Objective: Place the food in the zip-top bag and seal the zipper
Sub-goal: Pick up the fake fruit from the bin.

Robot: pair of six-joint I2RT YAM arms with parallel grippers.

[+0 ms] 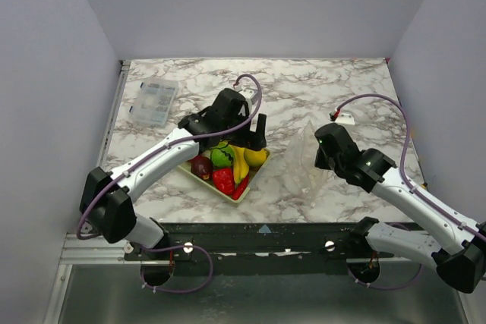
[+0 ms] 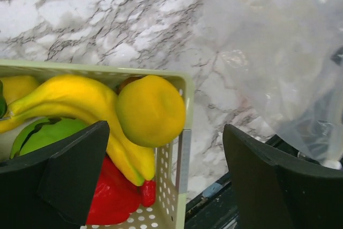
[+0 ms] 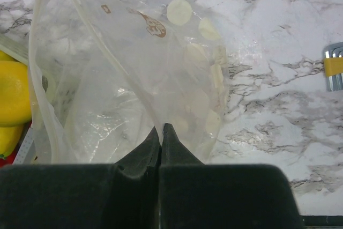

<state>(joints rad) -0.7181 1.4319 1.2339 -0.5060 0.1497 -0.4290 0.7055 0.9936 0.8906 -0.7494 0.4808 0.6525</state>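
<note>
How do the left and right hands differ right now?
The left hand is wide open; the right hand is shut. The left hand holds nothing; the right hand pinches the bag. The left hand hangs over the corner of the basket, by the lemon; the right hand is at the bag, beside the basket. Both are black.

Lighting and picture quality: bright, even, diffuse light from above.
You get only faint, soft shadows on the worktop (image 1: 319,89). White glare streaks the zip-top bag (image 3: 123,89) film, and the lemon (image 2: 151,111) carries a mild sheen. Your left end effector (image 2: 166,181) sits close to the lens, dark and soft-edged. The overhead view is sharp, with little distortion.
</note>
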